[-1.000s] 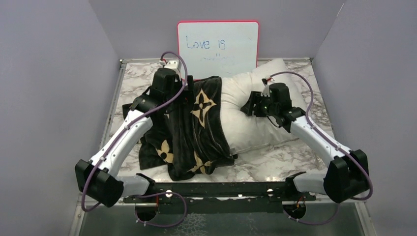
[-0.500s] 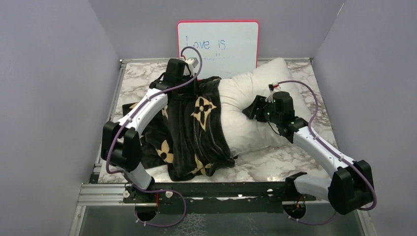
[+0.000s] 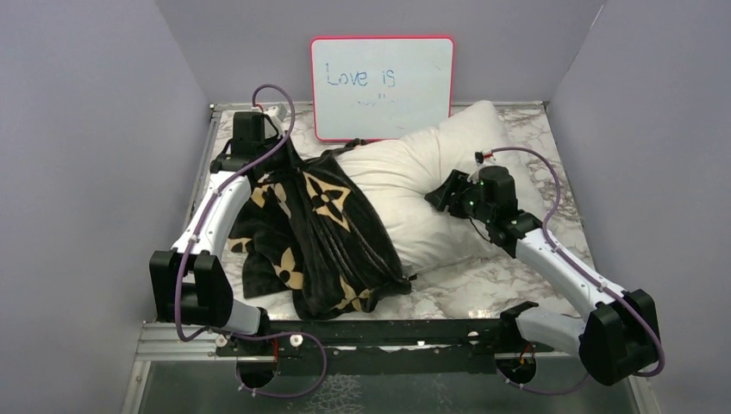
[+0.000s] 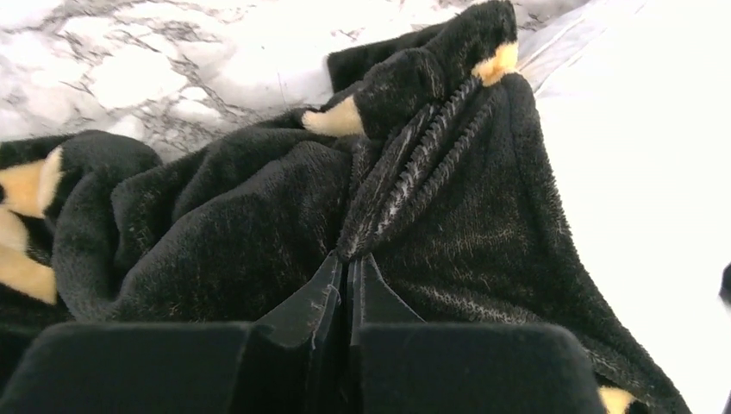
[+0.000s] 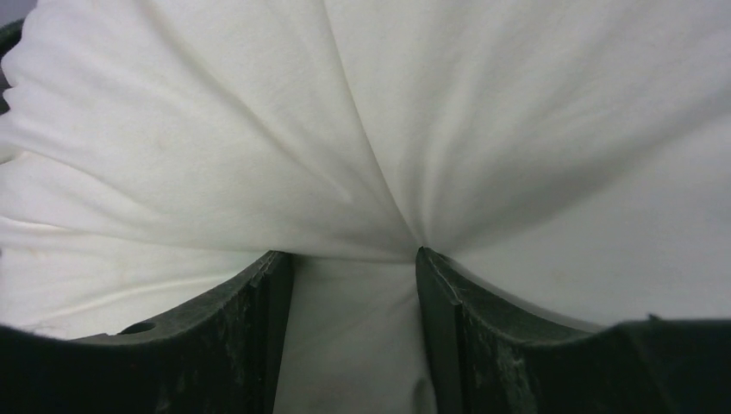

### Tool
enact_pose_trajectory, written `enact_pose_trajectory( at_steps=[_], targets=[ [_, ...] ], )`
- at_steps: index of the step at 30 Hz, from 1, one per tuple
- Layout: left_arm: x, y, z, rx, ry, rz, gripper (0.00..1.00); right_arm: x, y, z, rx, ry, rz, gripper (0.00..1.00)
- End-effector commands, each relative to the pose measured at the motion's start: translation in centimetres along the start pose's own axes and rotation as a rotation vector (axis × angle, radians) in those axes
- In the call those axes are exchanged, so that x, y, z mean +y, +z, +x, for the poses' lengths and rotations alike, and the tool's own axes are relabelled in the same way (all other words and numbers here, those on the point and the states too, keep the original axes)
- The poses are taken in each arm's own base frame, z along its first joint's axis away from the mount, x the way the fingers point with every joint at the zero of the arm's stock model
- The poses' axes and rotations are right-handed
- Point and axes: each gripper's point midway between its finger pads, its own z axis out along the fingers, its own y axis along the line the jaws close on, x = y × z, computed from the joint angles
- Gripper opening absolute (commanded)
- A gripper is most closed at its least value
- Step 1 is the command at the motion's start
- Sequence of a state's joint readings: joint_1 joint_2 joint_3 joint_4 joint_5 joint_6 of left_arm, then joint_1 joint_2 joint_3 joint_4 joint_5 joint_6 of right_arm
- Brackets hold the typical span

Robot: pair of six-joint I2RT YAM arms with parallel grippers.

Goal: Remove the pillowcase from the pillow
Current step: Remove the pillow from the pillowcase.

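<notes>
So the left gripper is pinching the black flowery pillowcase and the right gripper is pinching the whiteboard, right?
Not quite. The left gripper does pinch the pillowcase, but the right gripper is pinching the white pillow, as the right wrist view shows. The whiteboard stands at the back, clear of both grippers.
</notes>
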State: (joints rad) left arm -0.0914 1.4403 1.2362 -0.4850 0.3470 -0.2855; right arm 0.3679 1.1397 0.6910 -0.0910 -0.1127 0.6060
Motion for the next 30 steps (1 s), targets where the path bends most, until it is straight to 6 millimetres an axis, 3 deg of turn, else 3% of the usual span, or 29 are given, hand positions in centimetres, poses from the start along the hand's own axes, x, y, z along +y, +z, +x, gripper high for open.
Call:
enact_pose_trajectory(
  at_steps=[1,3,5,8,10,12,17,20,23,25,27,30],
  targets=[
    [0.5,-1.4,0.8,0.012,0.030,0.039,0.18,-6.3,-2.7,9.5,0.348,0.006,0.232,0.61],
    [-0.2,-2.2,0.4,-0.017,0.018,0.056,0.46,-5.3,-2.8,8.4,0.322,-0.007,0.198,0.62],
    [-1.2,-3.7,-0.8,-0.108,0.020,0.072,0.68,-4.2,-3.0,7.3,0.299,-0.022,0.161,0.63],
    [-2.0,-6.3,-1.9,-0.196,0.022,0.063,0.83,-3.5,-3.1,6.6,0.291,-0.023,0.144,0.65],
    [-2.7,-7.5,-1.5,-0.200,0.020,0.077,0.84,-3.3,-3.0,6.8,0.302,-0.005,0.136,0.67],
    [-3.5,-8.1,0.1,-0.166,-0.008,0.124,0.85,-3.0,-2.6,7.1,0.319,0.021,0.124,0.71],
    [-5.2,-8.6,6.8,-0.026,-0.087,0.250,0.84,-2.5,-1.8,6.7,0.324,0.060,0.130,0.74],
    [-7.7,-9.2,11.4,0.067,-0.082,0.427,0.87,-2.1,-1.6,6.2,0.312,0.068,0.121,0.75],
    [-7.8,-8.4,15.4,0.167,-0.120,0.445,0.84,-1.7,-1.3,6.0,0.315,0.075,0.102,0.75],
    [-7.8,-8.0,16.5,0.185,-0.115,0.424,0.81,-1.7,-1.1,5.9,0.313,0.070,0.099,0.76],
    [-7.4,-7.5,16.3,0.163,-0.113,0.375,0.79,-1.8,-0.8,5.4,0.309,0.046,0.110,0.76],
    [-5.4,-6.5,15.0,0.099,-0.143,0.228,0.62,-2.1,-0.6,4.3,0.291,0.011,0.146,0.79]
  ],
)
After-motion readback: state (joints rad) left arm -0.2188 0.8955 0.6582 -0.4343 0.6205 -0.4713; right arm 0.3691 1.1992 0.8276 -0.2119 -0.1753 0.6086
